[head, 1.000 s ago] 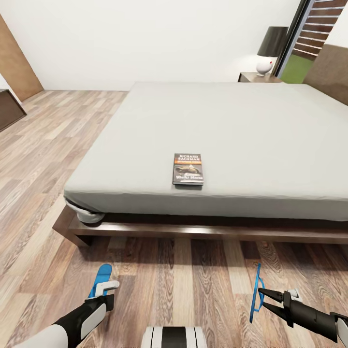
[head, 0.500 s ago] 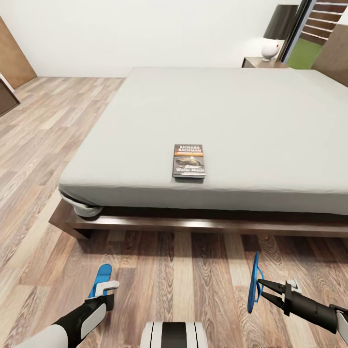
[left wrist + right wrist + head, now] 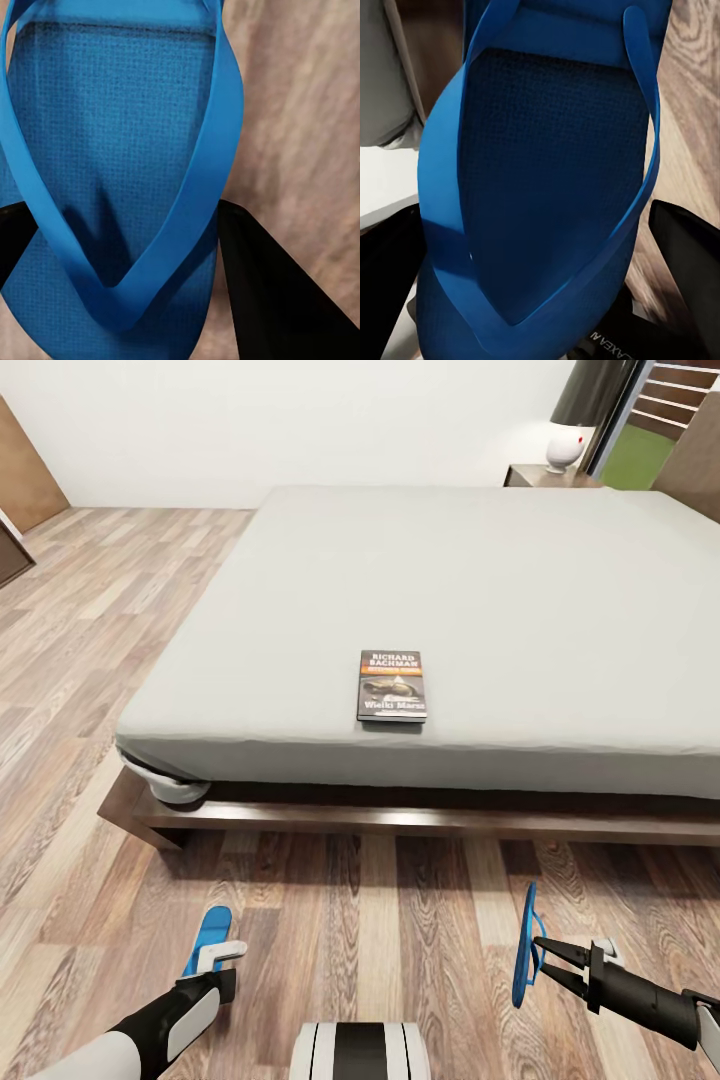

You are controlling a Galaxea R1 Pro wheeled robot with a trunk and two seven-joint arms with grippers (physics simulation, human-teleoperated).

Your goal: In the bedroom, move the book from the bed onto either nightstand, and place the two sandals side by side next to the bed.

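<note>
The book [image 3: 391, 686] lies flat near the front edge of the bed [image 3: 480, 590], its dark cover facing up. My left gripper [image 3: 213, 958] is low above the wood floor in front of the bed, shut on a blue sandal [image 3: 209, 933] that points forward. In the left wrist view that sandal [image 3: 112, 135] lies between the black fingers [image 3: 277, 300]. My right gripper [image 3: 541, 958] is shut on the other sandal [image 3: 524, 945], held on edge. The right wrist view has this sandal [image 3: 547, 187] between its fingers [image 3: 690, 255]. A nightstand [image 3: 545, 476] stands at the bed's far right corner.
A white lamp [image 3: 563, 448] sits on the nightstand. The bed's dark wooden frame [image 3: 400, 822] runs across the floor ahead of both grippers. Wood-plank floor [image 3: 110, 660] stretches along the bed's left side, with dark furniture [image 3: 10, 555] at the far left edge.
The whole view has shifted: the bed and book sit a little higher in the picture, so the camera moved. Both grippers keep their sandals in the same place.
</note>
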